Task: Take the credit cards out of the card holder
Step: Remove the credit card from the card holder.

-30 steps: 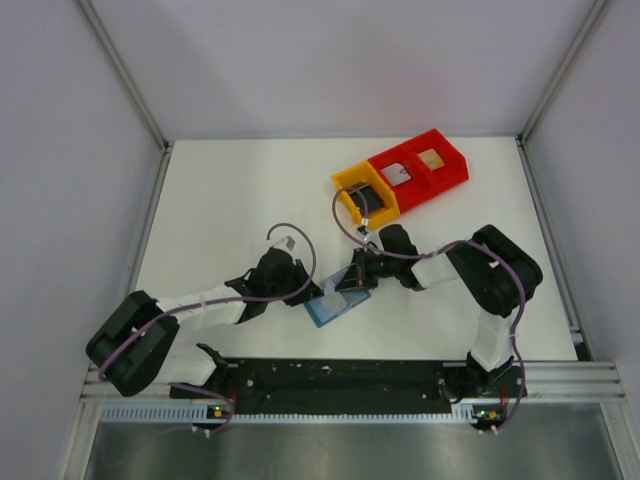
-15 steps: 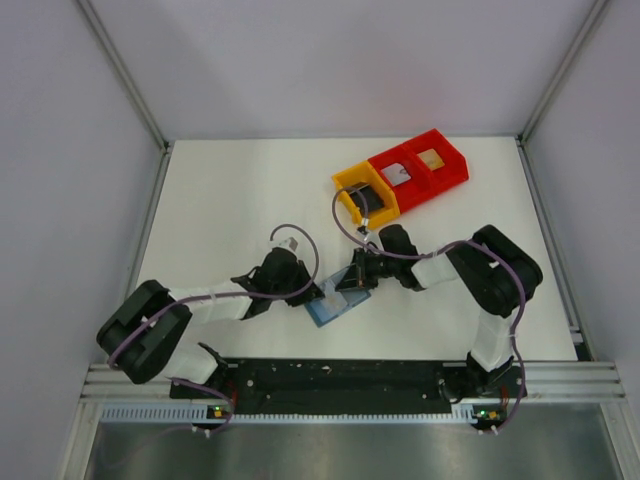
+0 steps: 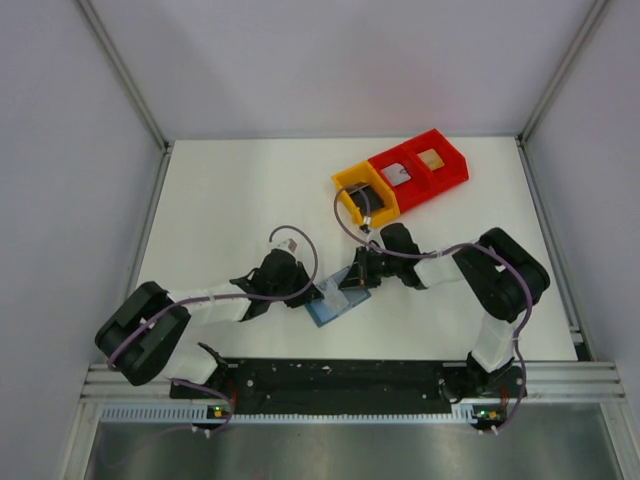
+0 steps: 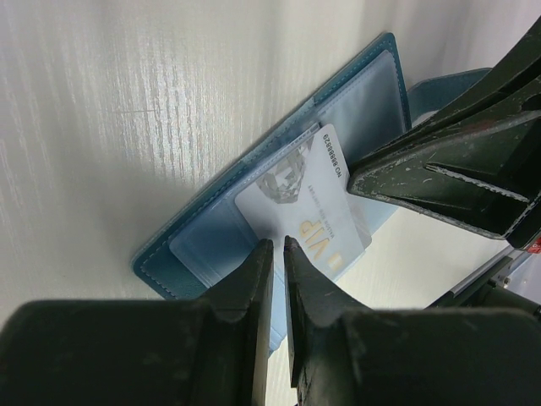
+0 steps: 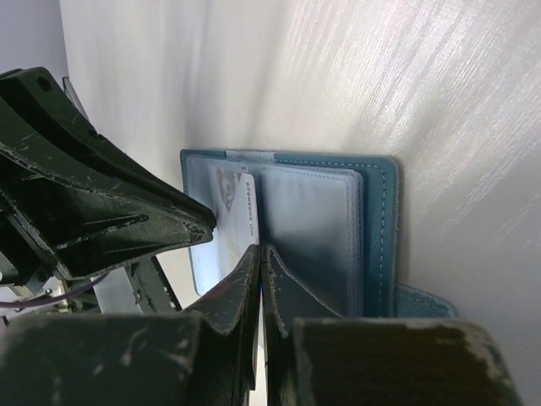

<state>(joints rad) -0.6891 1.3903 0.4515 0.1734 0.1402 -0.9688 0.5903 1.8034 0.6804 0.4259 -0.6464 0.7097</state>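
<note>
Card holder [image 3: 338, 303] lies open and flat on worktop [image 3: 230, 200], near middle of near edge, where both arms meet.

Left wrist view: left gripper [image 4: 276, 247] clenched on edge of white card [image 4: 300, 207] (print reads "VIP"). Card half out of clear sleeve [image 4: 211, 245].

Right wrist view: right gripper [image 5: 260, 250] closed, nothing between fingers, tips pressing on holder's inside, just beside card.

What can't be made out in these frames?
1. Whether the left gripper pinches the pale card: left wrist view, its fingers cover the card's edge.
2. Other cards in the card holder: glare on sleeves in both wrist views, too small in top view.
3. Contents of the bins: top view, too small.
</note>
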